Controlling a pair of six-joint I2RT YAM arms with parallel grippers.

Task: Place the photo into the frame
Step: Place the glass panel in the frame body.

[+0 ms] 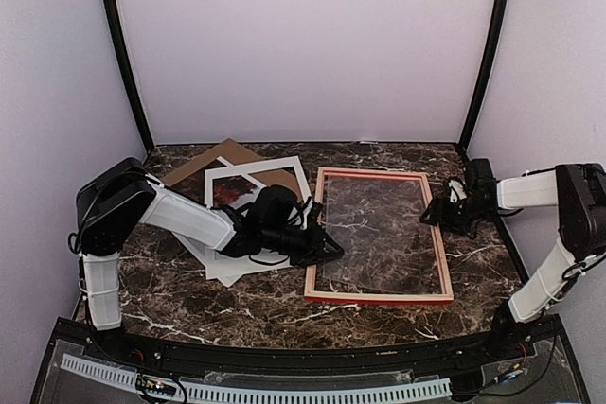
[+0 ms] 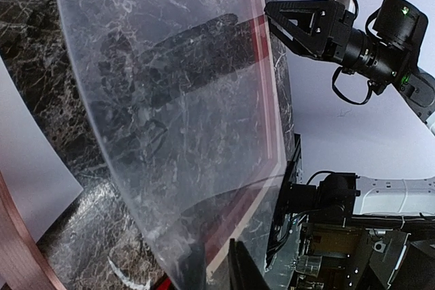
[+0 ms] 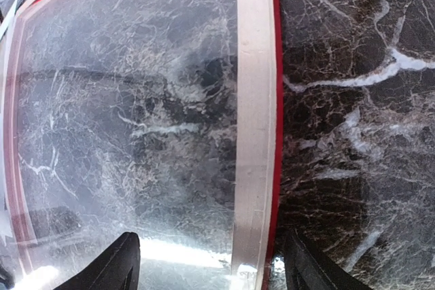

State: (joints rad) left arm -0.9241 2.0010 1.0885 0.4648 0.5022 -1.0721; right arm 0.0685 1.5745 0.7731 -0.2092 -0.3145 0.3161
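The frame (image 1: 379,298) lies flat right of the table's middle, pale back up and red edge showing, with a clear sheet (image 1: 379,224) over its opening. The photo (image 1: 227,194) shows reddish-brown through the window of a white mat (image 1: 284,177) at the left. My left gripper (image 1: 331,251) is at the frame's left rail. In the left wrist view the clear sheet (image 2: 177,113) rises curled in front of the camera, and both dark fingers show at its near edge, one of them through the sheet. My right gripper (image 3: 211,239) is open, astride the frame's right rail (image 3: 255,100).
A brown backing board (image 1: 222,153) lies under the mat at the back left. White paper (image 1: 232,272) sticks out beneath my left arm. Purple walls close in the table on three sides, with black posts at the back corners.
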